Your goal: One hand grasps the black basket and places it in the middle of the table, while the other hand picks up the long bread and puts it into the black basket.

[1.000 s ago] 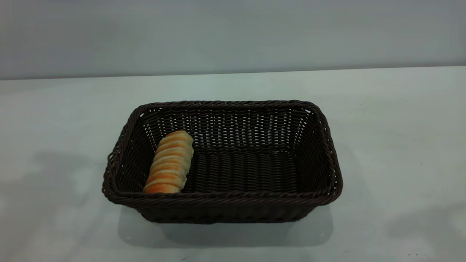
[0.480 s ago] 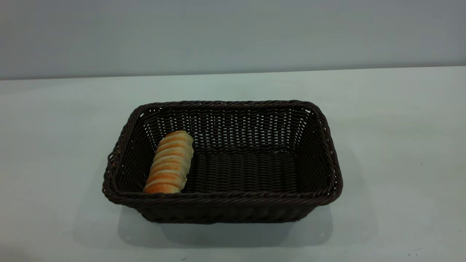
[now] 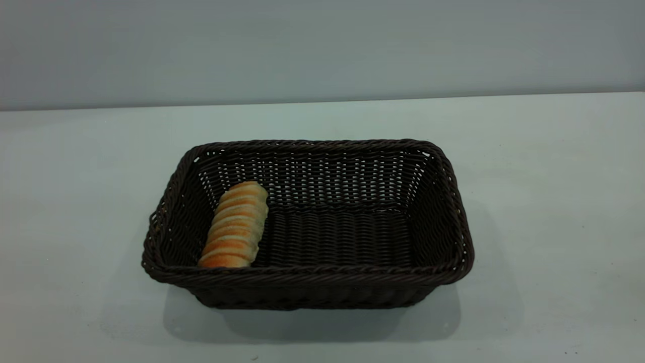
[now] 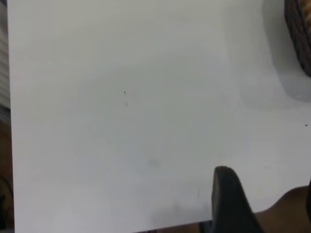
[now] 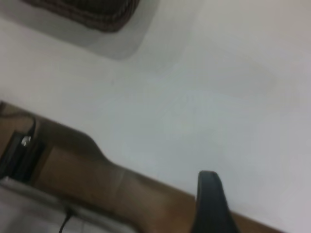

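Two grippers belong to this rig, yet neither appears in the exterior view. Each shows only in its own wrist view. There the left gripper is part open, its two dark fingers apart, one barely in view at the right edge. The right gripper is one dark, blurred piece cut by the edge, and its state cannot be told. Nothing is seen in the hold of either one.

The basket stands on the table at the centre of the exterior frame, its long side running left to right. Its near wall hides the front strip of its floor. The bread lies inside at the basket's left end, running from lower left to upper right beside the left wall. Its near end sits just behind the front rim, which hides its lowest edge.

In the left wrist view only a corner of the basket shows, blurred and cropped, well apart from the left gripper across bare table. In the right wrist view a cropped stretch of the basket's rim shows, also well apart from the right gripper, which hangs over the table's edge. A bit of the bread shows in the left wrist view, but it is hidden in the right one.
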Controlling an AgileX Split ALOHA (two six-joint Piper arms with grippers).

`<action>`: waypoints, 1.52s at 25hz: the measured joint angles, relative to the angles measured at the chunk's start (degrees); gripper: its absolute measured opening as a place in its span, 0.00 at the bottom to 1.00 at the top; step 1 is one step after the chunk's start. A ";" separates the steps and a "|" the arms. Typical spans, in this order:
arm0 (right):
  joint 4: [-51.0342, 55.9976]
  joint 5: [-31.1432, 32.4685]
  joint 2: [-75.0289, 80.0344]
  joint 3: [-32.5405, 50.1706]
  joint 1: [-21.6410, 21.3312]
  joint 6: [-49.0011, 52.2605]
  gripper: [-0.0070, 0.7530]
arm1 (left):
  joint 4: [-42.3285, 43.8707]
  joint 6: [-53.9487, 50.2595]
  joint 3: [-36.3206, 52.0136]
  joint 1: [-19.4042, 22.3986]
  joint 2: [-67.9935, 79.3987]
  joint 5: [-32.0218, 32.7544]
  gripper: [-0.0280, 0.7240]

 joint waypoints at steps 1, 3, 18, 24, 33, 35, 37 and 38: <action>0.00 -0.44 -1.65 0.70 0.00 -0.07 0.71 | -0.05 0.00 0.57 0.00 -1.63 0.00 0.59; -0.16 -1.28 -5.38 2.04 0.00 -0.14 0.71 | -0.25 0.00 1.77 0.00 -4.09 0.22 0.59; -2.58 -0.73 -18.85 6.55 0.00 2.28 0.71 | -5.55 -0.13 9.55 0.00 -12.93 0.11 0.59; -2.58 -0.65 -18.85 6.55 0.00 2.68 0.71 | -6.96 -0.13 11.97 0.00 -13.06 0.27 0.59; -2.64 -0.65 -18.85 6.55 0.00 2.68 0.71 | -9.47 -0.65 14.59 0.00 -13.06 0.48 0.59; -2.64 -0.65 -18.85 6.55 0.00 2.68 0.71 | -9.47 -0.65 14.59 0.00 -13.06 0.48 0.59; -2.64 -0.65 -18.85 6.55 0.00 2.68 0.71 | -9.47 -0.65 14.61 0.00 -13.06 0.48 0.59; -2.64 -0.65 -18.85 6.55 0.00 2.68 0.71 | -9.47 -0.65 14.61 0.00 -13.06 0.48 0.59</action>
